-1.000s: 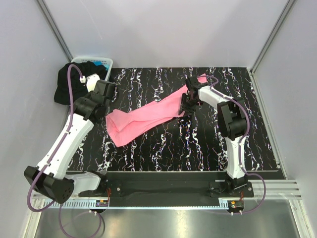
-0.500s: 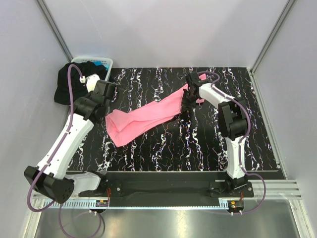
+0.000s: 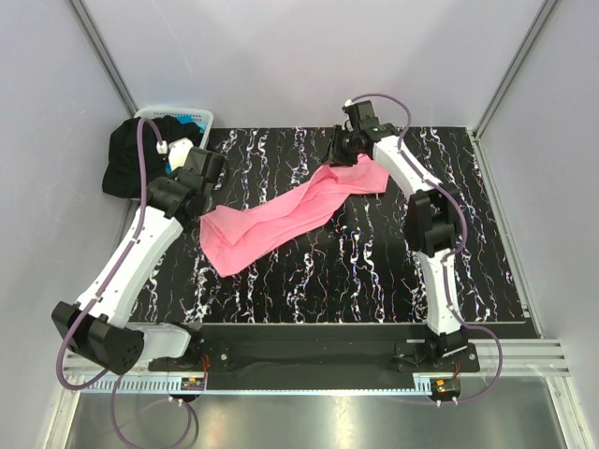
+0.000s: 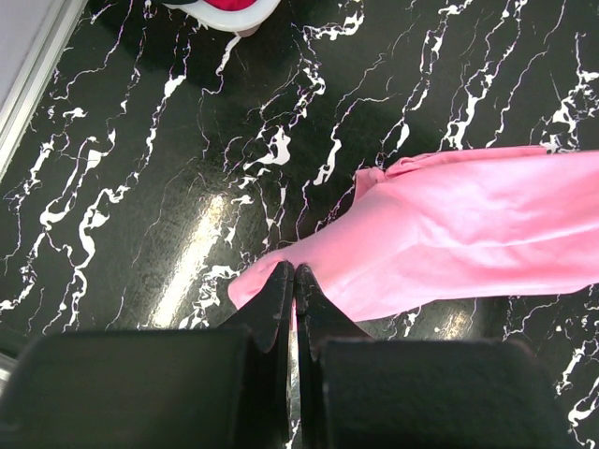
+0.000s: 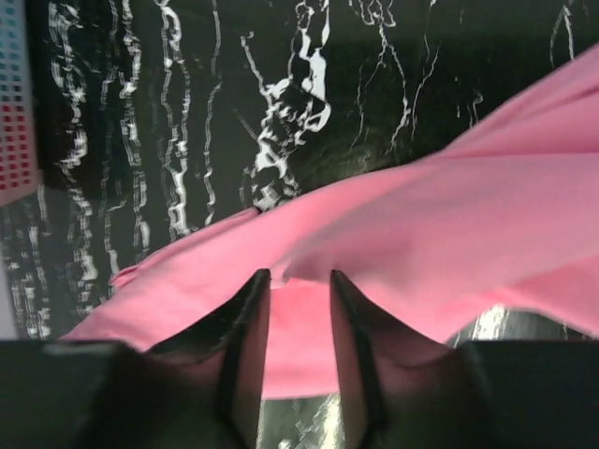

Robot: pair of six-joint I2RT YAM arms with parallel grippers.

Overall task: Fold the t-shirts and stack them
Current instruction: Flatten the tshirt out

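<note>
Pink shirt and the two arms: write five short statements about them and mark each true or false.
1. The pink shirt lies as a long diagonal strip on the table. True.
2. The left end effector is wide open, clear of the shirt. False: it is shut on the shirt's near-left end.
3. A black shirt hangs over the white basket at the far left corner. True.
4. The pink shirt is folded into a neat square. False: it is stretched out and wrinkled.
5. The right end effector has its fingers apart, with pink cloth showing between them. True.
</note>
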